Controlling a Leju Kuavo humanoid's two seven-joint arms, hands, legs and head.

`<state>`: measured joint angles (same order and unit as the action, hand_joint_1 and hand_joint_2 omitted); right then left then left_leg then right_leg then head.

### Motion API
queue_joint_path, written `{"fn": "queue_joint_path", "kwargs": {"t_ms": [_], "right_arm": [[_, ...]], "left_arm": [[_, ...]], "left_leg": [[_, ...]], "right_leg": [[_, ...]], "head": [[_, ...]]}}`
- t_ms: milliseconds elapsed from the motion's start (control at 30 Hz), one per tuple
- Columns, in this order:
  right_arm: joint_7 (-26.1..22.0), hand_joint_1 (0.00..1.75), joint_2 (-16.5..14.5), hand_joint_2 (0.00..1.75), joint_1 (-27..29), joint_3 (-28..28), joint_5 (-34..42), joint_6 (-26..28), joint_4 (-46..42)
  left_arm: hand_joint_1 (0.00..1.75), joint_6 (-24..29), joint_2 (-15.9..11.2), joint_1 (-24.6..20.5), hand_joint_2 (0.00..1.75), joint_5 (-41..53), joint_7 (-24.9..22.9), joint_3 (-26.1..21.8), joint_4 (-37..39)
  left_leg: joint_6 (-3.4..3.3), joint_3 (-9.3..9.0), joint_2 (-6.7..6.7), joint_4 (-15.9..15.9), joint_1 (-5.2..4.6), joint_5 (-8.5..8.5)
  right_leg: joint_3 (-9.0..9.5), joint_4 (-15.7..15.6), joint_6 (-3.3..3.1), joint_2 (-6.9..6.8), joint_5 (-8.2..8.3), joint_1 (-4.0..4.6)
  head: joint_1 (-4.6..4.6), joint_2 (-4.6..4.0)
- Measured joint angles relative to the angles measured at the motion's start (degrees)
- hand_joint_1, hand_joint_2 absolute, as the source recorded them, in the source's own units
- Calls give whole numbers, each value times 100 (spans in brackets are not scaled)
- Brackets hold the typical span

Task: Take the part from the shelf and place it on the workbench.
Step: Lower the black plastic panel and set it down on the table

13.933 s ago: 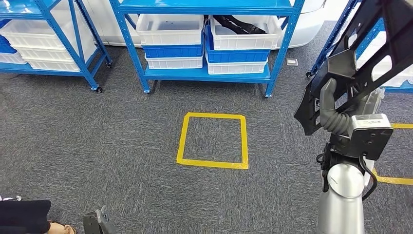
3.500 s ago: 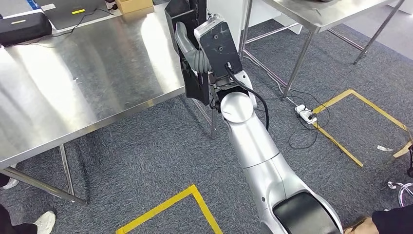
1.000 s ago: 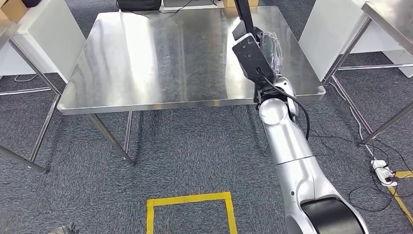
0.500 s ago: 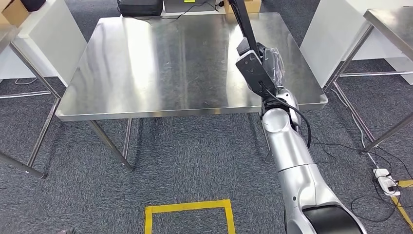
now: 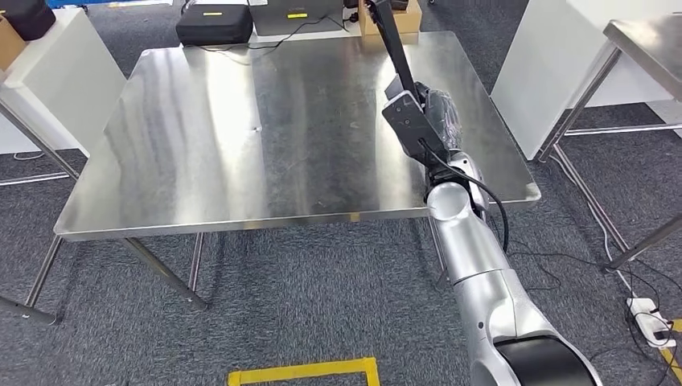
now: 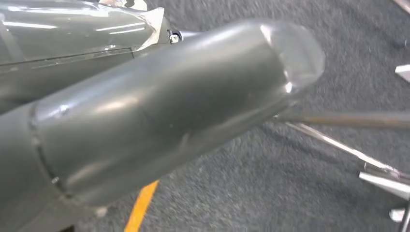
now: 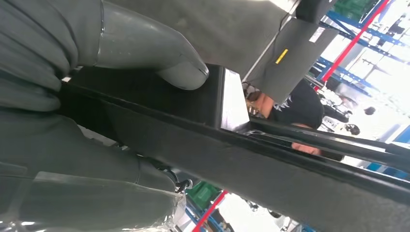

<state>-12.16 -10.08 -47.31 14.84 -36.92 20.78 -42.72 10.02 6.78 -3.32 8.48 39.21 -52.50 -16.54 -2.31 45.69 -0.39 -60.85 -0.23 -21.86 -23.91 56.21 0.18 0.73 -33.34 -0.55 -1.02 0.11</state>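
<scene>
My right hand (image 5: 435, 111) hangs over the right side of the steel workbench (image 5: 241, 145) and grips the black part (image 5: 391, 42), a long flat bar that slants up and away from the hand. In the right wrist view my thumb (image 7: 159, 53) presses on the part's black edge (image 7: 251, 164), and the fingers wrap it from the other side. Whether the part touches the tabletop I cannot tell. In the left wrist view my left hand (image 6: 159, 111) shows as a grey thumb over carpet, a finger at upper left.
A black case (image 5: 213, 22), a grey device (image 5: 293, 12) and a cardboard box (image 5: 406, 18) lie along the workbench's far edge. White cabinets (image 5: 56, 72) flank it, and a second steel table (image 5: 643, 36) stands at right. Cables and a power strip (image 5: 647, 310) lie on the carpet.
The whole picture has shifted: from the blue shelves I have turned to the workbench and come closer. My right hand still holds the part, now further over the tabletop.
</scene>
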Motion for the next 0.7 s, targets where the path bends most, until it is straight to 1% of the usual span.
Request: {"fn": "queue_joint_path", "kwargs": {"t_ms": [33,67,100,133,167,200,233,267,300,333,367,400,433,467,500,533,567,600,633,667,700], "right_arm": [[1,175,-26,175,4,-2,-8,-1,19],[0,175,-45,175,-1,-5,-15,-2,29],[-3,175,-72,175,-33,-9,-23,0,25],[0,175,-95,175,-78,-13,-29,2,15],[-4,175,-103,175,-131,-15,-29,4,10],[-4,175,-113,175,-175,-16,-30,5,11],[-3,175,-116,175,-188,-15,-31,4,17],[-4,175,-110,175,-182,-15,-32,4,24],[-3,175,-101,175,-162,-16,-32,4,33],[-1,175,-90,175,-137,-17,-32,4,45],[0,175,-76,175,-111,-19,-32,5,57],[2,175,-63,175,-86,-19,-31,4,73],[2,175,-49,175,-66,-19,-31,2,92],[2,175,-38,175,-56,-18,-35,-7,113],[3,175,-28,175,-57,-18,-44,-20,132],[1,175,-29,175,-78,-19,-60,-37,144],[-2,175,-47,175,-116,-21,-79,-53,149],[-12,175,-78,175,-177,-23,-96,-65,151],[-23,175,-115,175,-246,-23,-108,-76,152],[-34,175,-171,175,-337,-20,-118,-86,156],[-55,175,-229,175,-440,-17,-139,-81,163]], "left_arm": [[0,4,-10,14,0,-4,0,-2,10],[0,8,-20,21,0,-8,0,-5,16],[0,11,-20,7,0,-8,0,-9,22],[0,12,-19,-19,0,-8,0,-11,25],[0,11,-16,-50,0,-4,0,-11,28],[0,10,-14,-77,0,-1,0,-10,32],[0,9,-15,-93,0,-2,0,-9,35],[0,10,-14,-99,0,-2,-1,-8,39],[0,10,-14,-96,0,-3,-1,-8,44],[0,11,-13,-88,0,-4,-1,-8,50],[0,11,-11,-79,0,-6,-1,-8,56],[0,12,-11,-69,0,-8,0,-9,62],[0,13,-9,-60,0,-10,0,-9,67],[0,18,7,-55,0,-18,-1,-9,78],[0,32,15,-59,0,-30,-1,-11,88],[0,52,38,-69,0,-49,-2,-16,99],[0,81,52,-73,0,-67,-2,-24,103],[0,112,58,-82,0,-80,-1,-36,100],[0,136,72,-85,0,-90,-1,-47,97],[0,162,60,-96,0,-96,0,-58,90],[0,164,64,-121,0,-108,0,-68,79]], "left_leg": [[-50,-47,-9,243,-42,422],[-69,-97,-22,383,-72,632],[-72,-201,-39,411,-87,578],[-84,-318,-59,411,-76,480],[-110,-442,-70,425,-67,383],[-147,-587,-80,427,-62,292],[-180,-712,-85,433,-55,199],[-201,-836,-88,434,-58,96],[-213,-966,-105,440,-62,-15],[-219,-1113,-131,455,-64,-131],[-221,-1284,-161,486,-68,-248],[-224,-1472,-191,531,-75,-360],[-226,-1656,-214,586,-90,-472],[-231,-1821,-234,637,-87,-578],[-231,-1980,-261,680,-92,-686],[-222,-2122,-280,744,-96,-821],[-214,-2301,-285,769,-100,-891],[-199,-2442,-280,752,-123,-911],[-188,-2535,-262,712,-141,-899],[-178,-2566,-241,583,-159,-823],[-155,-2483,-204,381,-171,-786]], "right_leg": [[136,-67,4,8,-122,20],[289,-91,27,22,-182,45],[400,-81,69,29,-178,65],[444,42,112,22,-109,61],[352,349,172,16,31,61],[121,734,208,7,132,56],[-197,1165,205,-3,144,51],[-528,1527,172,-13,53,60],[-839,1743,120,-14,-145,62],[-1100,1805,67,-15,-393,64],[-1303,1712,33,-14,-599,71],[-1448,1501,31,-14,-682,87],[-1543,1177,59,-13,-551,114],[-1576,756,108,-11,-127,157],[-1592,336,154,0,369,209],[-1528,13,167,19,808,267],[-1433,-223,142,44,1091,292],[-1340,-325,93,71,1131,302],[-1222,-356,36,90,1101,294],[-1146,-397,-20,104,1071,246],[-1066,-398,-67,101,1076,215]], "head": [[-1,0],[3,0],[0,0],[4,0],[3,-1],[2,-1],[-1,-1],[2,-1],[4,-1],[2,0],[4,0],[5,0],[10,0],[15,0],[4,0],[7,0],[10,0],[13,0],[32,0],[38,0],[37,0]]}}
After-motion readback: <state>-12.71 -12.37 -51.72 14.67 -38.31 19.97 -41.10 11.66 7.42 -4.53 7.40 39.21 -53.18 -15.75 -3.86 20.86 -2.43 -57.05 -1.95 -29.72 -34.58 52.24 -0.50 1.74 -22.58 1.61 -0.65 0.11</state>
